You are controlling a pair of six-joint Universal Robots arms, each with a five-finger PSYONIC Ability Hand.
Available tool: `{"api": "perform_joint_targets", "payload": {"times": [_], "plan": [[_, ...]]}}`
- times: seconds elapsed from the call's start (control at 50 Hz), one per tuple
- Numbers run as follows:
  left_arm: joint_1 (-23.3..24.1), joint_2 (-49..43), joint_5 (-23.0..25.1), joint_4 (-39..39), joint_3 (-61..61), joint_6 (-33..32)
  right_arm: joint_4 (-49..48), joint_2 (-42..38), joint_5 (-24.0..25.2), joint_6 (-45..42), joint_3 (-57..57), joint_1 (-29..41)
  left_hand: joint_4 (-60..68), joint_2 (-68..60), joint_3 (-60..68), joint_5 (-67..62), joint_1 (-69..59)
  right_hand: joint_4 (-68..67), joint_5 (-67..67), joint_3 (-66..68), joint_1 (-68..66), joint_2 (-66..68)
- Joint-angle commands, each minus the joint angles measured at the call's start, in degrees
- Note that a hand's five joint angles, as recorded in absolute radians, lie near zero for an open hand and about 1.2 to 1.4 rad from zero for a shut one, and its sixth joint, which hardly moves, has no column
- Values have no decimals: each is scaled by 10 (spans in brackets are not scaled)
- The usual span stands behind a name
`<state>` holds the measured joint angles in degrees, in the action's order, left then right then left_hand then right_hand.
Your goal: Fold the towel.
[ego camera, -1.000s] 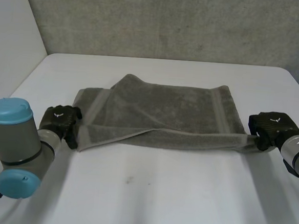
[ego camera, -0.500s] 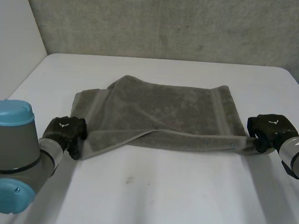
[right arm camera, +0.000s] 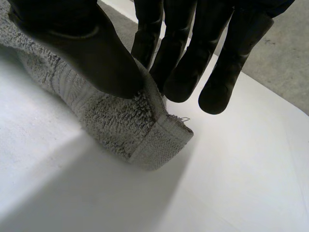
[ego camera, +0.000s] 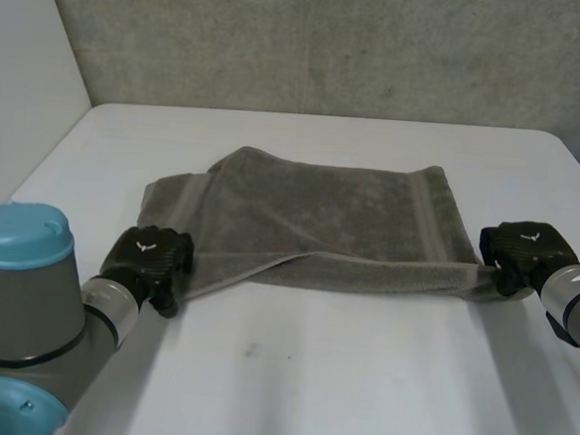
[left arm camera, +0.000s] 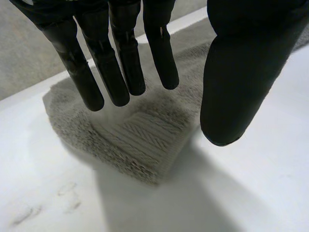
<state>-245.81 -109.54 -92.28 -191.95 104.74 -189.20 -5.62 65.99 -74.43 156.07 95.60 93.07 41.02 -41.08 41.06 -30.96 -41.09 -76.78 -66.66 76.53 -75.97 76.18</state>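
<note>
A grey-green towel (ego camera: 330, 215) lies in the middle of the white table (ego camera: 309, 378), its front part folded up over itself. My left hand (ego camera: 150, 258) is at the towel's near left corner. In the left wrist view its fingers (left arm camera: 120, 63) are straight and stand apart from the thumb, just above that banded corner (left arm camera: 145, 140), holding nothing. My right hand (ego camera: 522, 252) is at the near right corner. In the right wrist view its thumb (right arm camera: 82, 43) and fingers pinch the towel's corner (right arm camera: 125, 125), which bunches up under them.
A grey wall (ego camera: 332, 41) runs along the table's far edge and a pale wall (ego camera: 22, 69) stands at the left. Bare table lies in front of the towel and behind it.
My left hand has slid rightwards to the towel's near left corner, and that edge has shifted inward a little. The right hand has kept its pinch and place.
</note>
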Motion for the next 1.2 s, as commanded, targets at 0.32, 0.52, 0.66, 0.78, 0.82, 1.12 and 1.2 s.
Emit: {"api": "perform_joint_targets", "payload": {"times": [0.32,0.52,0.66,0.78,0.82,1.12,1.2], "plan": [[-32,-82,-20,-42,-51,0,1,-7,1,-7,3,1,-4,4,-4,3,4,-32,-33,35,-40,38],[-34,-110,-32,-57,-94,-1,0,-10,1,-7,5,1,1,-1,1,-2,-1,-32,-33,35,-40,38],[-34,-130,-32,-72,-113,-1,0,-10,1,-7,5,1,25,-24,25,-26,-24,-32,-33,35,-40,38],[-34,-144,-33,-88,-127,-3,0,-11,1,-7,5,1,92,-92,92,-93,-91,-32,-33,35,-40,38],[-34,-145,-34,-91,-128,-4,0,-11,1,-7,5,1,99,-98,99,-100,-98,-32,-33,35,-40,38],[-41,-175,-38,-126,-145,-9,1,-13,2,-7,6,1,228,-228,228,-229,-227,-32,-33,35,-40,38],[-43,-175,-44,-127,-144,-17,0,-11,1,-7,6,1,390,-389,389,-390,-389,-32,-33,35,-40,38]]}}
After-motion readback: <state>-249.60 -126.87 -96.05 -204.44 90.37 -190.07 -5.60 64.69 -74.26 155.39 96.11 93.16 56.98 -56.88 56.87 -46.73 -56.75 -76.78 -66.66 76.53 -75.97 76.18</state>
